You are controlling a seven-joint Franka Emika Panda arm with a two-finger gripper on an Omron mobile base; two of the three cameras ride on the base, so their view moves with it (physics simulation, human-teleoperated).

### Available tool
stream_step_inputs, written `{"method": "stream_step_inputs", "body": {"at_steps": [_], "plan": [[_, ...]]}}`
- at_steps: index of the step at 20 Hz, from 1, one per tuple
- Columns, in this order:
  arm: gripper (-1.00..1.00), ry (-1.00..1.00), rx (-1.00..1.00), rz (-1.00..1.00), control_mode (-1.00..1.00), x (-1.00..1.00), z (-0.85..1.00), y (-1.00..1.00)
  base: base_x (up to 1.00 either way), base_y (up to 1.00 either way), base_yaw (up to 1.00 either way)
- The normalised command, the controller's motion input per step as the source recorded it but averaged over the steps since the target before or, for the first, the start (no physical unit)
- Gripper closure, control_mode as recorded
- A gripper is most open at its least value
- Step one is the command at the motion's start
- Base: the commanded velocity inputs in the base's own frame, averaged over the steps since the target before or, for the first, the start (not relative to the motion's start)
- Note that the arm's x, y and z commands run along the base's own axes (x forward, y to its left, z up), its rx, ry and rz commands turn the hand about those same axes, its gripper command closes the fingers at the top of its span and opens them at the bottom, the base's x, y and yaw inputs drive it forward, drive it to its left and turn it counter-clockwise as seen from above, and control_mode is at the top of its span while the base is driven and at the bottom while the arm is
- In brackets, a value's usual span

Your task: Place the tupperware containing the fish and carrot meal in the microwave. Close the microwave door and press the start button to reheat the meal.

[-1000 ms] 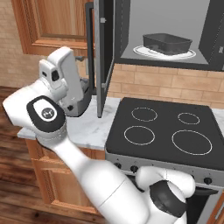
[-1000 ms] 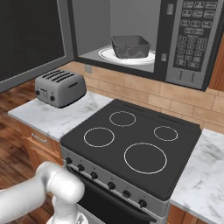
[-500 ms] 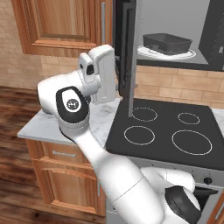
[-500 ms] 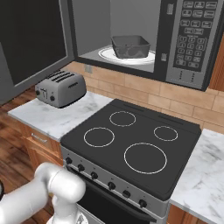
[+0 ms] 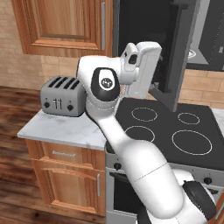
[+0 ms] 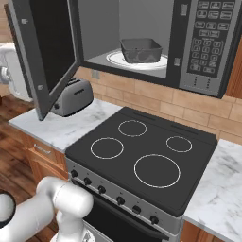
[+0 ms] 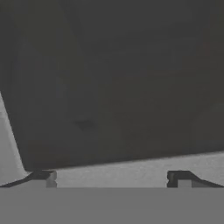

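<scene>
Grey steel, the microwave fills the top of the right base view, and the tupperware already sits on its white turntable; I cannot make out the meal through the tub. Left to do, I judge: shut the microwave door, which hangs partly open at the upper left, then press start. My gripper faces its dark glass, fingertips set apart, grasping nothing. Below lie the black stove and, lower left behind the door's edge, the toaster; neither blocks the swing.

Tupperware on turntable — microwave door half open.
</scene>
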Motion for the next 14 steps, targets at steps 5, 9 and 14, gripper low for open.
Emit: {"method": "stream_step_inputs", "body": {"at_steps": [5, 9, 14], "plan": [[-1.0, 0.0, 0.26, -0.06, -1.0, 0.0, 0.0, -1.0, 0.0, 0.0, 0.0], [-1.0, 0.0, 0.23, 0.02, -1.0, 0.25, -0.1, -0.99, 0.0, 0.0, 0.0], [-1.0, 0.02, 0.11, 0.1, -1.0, 0.57, -0.24, -0.7, 0.0, 0.0, 0.0]]}}
